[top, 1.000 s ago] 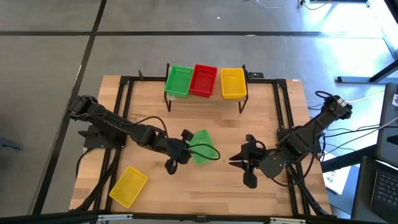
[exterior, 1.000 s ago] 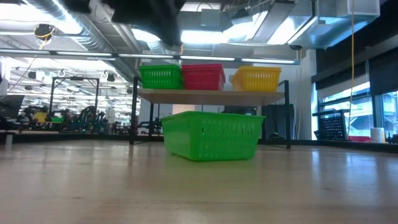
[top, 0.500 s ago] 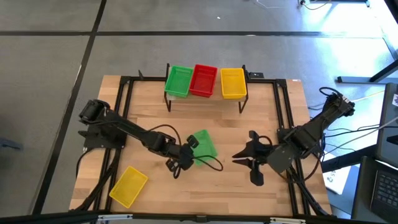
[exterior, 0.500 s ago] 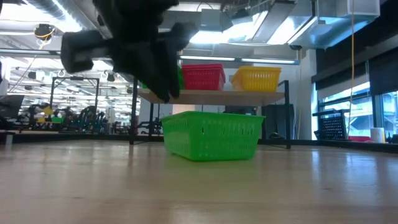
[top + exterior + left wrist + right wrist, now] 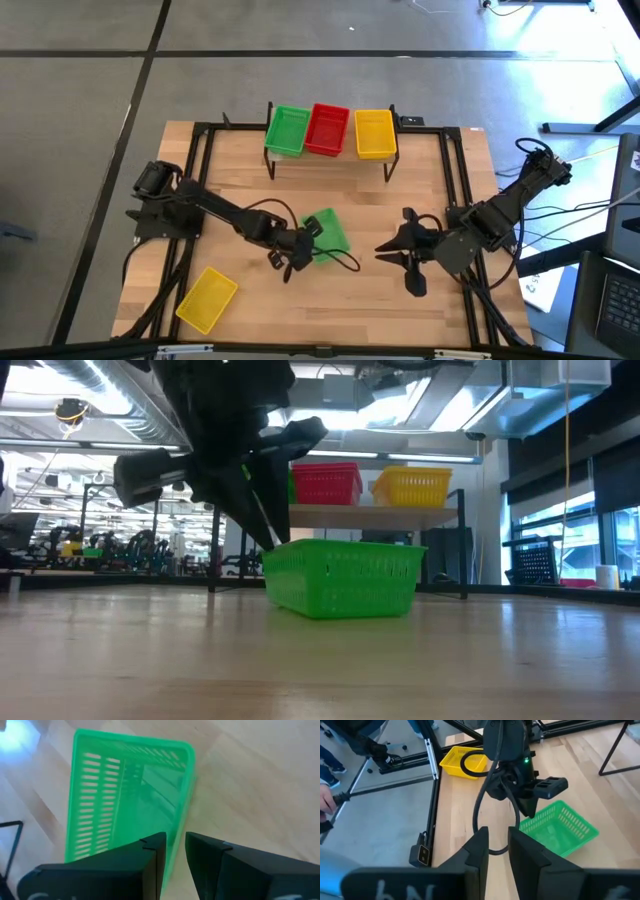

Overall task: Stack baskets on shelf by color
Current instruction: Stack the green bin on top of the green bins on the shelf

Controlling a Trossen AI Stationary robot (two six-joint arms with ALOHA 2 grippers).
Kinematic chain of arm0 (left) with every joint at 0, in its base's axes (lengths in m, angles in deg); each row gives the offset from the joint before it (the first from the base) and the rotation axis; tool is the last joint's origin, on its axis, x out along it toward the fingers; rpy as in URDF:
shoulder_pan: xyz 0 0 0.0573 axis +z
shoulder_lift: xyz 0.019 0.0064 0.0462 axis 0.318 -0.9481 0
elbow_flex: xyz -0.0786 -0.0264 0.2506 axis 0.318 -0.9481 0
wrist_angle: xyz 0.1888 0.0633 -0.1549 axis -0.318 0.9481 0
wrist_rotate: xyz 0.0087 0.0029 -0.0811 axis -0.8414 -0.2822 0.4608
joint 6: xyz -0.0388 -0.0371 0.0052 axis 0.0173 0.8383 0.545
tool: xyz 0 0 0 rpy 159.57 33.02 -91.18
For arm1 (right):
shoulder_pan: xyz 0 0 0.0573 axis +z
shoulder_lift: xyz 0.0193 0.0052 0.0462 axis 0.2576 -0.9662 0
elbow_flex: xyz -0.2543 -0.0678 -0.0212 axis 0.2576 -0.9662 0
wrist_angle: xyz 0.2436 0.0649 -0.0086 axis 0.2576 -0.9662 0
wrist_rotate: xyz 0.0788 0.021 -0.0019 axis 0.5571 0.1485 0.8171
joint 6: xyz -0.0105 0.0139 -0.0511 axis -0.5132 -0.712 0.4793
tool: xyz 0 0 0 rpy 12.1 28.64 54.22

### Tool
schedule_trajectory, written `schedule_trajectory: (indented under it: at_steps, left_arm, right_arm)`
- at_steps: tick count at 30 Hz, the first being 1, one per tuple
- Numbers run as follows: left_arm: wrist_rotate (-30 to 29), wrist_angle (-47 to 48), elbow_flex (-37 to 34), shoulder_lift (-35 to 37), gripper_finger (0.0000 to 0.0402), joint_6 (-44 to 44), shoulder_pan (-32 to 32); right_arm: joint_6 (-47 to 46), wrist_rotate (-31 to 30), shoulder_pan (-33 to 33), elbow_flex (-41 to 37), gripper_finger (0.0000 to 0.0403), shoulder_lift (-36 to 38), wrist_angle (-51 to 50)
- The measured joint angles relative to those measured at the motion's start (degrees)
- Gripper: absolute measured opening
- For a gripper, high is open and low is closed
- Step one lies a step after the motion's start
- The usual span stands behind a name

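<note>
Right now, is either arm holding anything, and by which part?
The left end effector is open at the green basket's rim, not holding it yet; the right end effector holds nothing.

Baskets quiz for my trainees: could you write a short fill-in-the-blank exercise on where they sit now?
1. On the shelf, the basket between the green and yellow ones is ____.
2. The left gripper is at the rim of the ____ basket on the table.
3. The loose yellow basket lies nearest the ____ arm.

Missing words: red; green; left
</note>
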Motion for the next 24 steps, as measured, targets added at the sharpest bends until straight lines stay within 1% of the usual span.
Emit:
schedule_trajectory:
  at_steps: [4, 7, 14, 20, 24]
  left_arm:
    - [0.0, 0.0, 0.0, 0.0, 0.0065, -4.4, 1.1]
    - [0.6, 0.0, 0.0, 0.0, 0.0065, -6.0, 1.9]
    - [7.2, 0.6, 0.0, -0.5, 0.0065, -3.3, 4.5]
    - [8.2, 0.5, 0.0, -0.5, 0.0065, -5.9, 5.6]
    - [8.8, 1.1, -0.1, -2.5, 0.0065, -6.0, 6.2]
  right_arm:
    - [-1.6, -0.1, 0.0, 0.0, 0.0069, 0.0, 0.0]
    - [-2.7, -0.1, 0.0, 0.0, 0.0069, 0.0, 0.0]
    - [-2.8, -0.1, 0.0, 0.0, 0.0069, 0.0, 0.0]
    - [-2.8, -0.1, 0.0, 0.0, 0.0069, 0.0, 0.0]
    - [-2.8, -0.1, -0.1, 0.0, 0.0069, 0.0, 0.0]
